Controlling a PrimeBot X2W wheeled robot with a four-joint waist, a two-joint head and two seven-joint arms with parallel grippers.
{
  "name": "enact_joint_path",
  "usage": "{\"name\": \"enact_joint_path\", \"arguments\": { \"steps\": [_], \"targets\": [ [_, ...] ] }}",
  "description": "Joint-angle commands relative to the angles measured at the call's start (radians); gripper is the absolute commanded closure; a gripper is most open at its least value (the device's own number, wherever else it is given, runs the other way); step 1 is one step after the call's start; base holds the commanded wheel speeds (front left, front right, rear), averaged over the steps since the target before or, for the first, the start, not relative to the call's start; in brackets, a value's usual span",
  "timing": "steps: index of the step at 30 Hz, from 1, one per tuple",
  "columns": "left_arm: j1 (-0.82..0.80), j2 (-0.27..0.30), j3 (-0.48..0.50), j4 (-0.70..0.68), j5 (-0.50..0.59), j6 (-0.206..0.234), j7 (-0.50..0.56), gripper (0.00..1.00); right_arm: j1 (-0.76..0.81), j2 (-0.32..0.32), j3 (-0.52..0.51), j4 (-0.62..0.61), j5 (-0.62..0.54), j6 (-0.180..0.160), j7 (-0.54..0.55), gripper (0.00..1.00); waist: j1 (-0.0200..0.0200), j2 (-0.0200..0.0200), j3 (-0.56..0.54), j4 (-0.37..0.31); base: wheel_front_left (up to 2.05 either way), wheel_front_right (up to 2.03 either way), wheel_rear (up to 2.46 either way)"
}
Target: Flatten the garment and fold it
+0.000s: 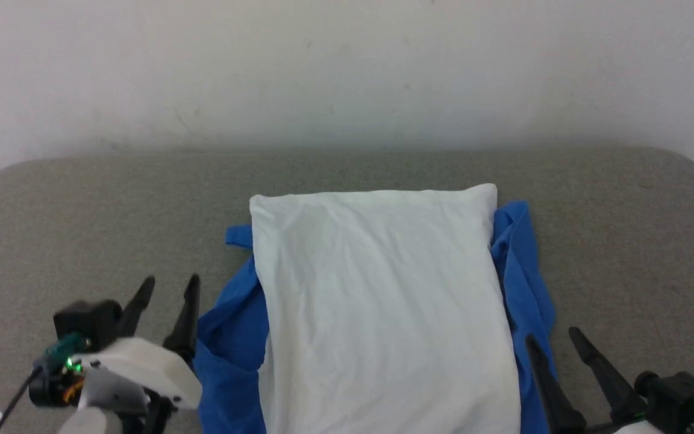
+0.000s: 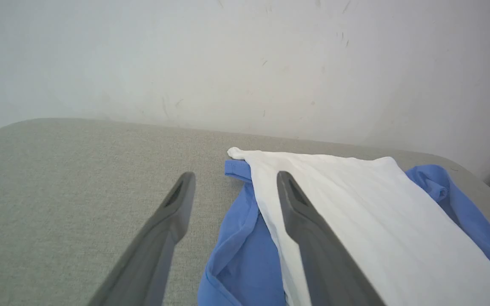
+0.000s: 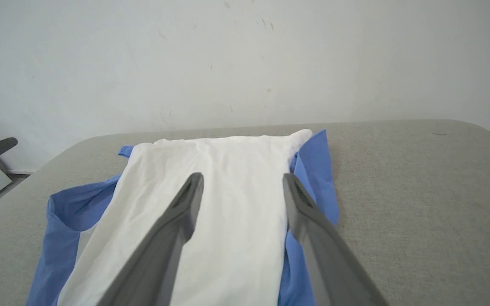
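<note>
Two grippers flanked the garment (image 1: 383,337), which lay spread on a grey padded surface (image 1: 82,211). A pale wall (image 1: 347,72) rose beyond the garment's far edge, and the garment's near end ran out of the head view. The white body (image 1: 371,253) was largely flat, with shallow creases, and no lettering showed on its upward face. The blue sleeve on the robot's left (image 1: 232,343) was bunched and partly tucked beneath the body. The blue sleeve on the robot's right (image 1: 525,271) lay rumpled along the opposite edge.

The left gripper (image 1: 170,280) stood just beside the garment's left sleeve, fingers spread and holding nothing. The right gripper (image 1: 553,336) stood at the garment's right edge, likewise spread and empty. No fingertip touched cloth.

Hazards, as judged from this arrangement:
- (a) A pinch at a bunched sleeve would likely take several layers at once, or catch the body's edge. Drawing the sleeve out would then drag and crease the flat panel.
- (b) Unequal pulls from the two sides could skew the garment, since light cloth seemed free to slide.
- (c) A sleeve left tucked under would be sealed into any fold as a lump.
- (d) The near hem was unseen, so its lie was unknown.
</note>
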Motion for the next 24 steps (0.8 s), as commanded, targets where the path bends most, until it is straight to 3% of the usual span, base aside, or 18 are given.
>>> {"name": "enact_joint_path", "arguments": {
  "steps": [1, 5, 14, 24],
  "targets": [
    [-0.027, 0.004, 0.006, 0.008, 0.002, -0.007, -0.002, 0.00, -0.018, 0.003, 0.000, -0.009, -0.006, -0.001, -0.002, 0.00, -0.0001, -0.0002, 0.030, -0.013, 0.00, 0.00, 0.00],
    [-0.197, 0.009, 0.014, 0.117, -0.026, -0.055, 0.025, 0.00, -0.061, 0.003, 0.003, -0.034, -0.011, -0.001, -0.003, 0.00, -0.0001, -0.0002, 0.098, -0.030, 0.00, 0.00, 0.00],
    [-0.554, 0.015, -0.027, 0.443, -0.111, -0.214, 0.168, 0.00, -0.146, 0.003, 0.018, -0.043, -0.024, -0.001, -0.014, 0.00, -0.0001, -0.0002, 0.239, -0.075, 0.00, 0.00, 0.00],
    [-0.711, 0.047, -0.090, 0.713, -0.210, -0.264, 0.356, 0.00, -0.194, 0.003, 0.053, -0.010, -0.015, -0.001, -0.041, 0.00, -0.0001, -0.0002, 0.323, -0.121, 0.00, 0.00, 0.00]
  ]
}}
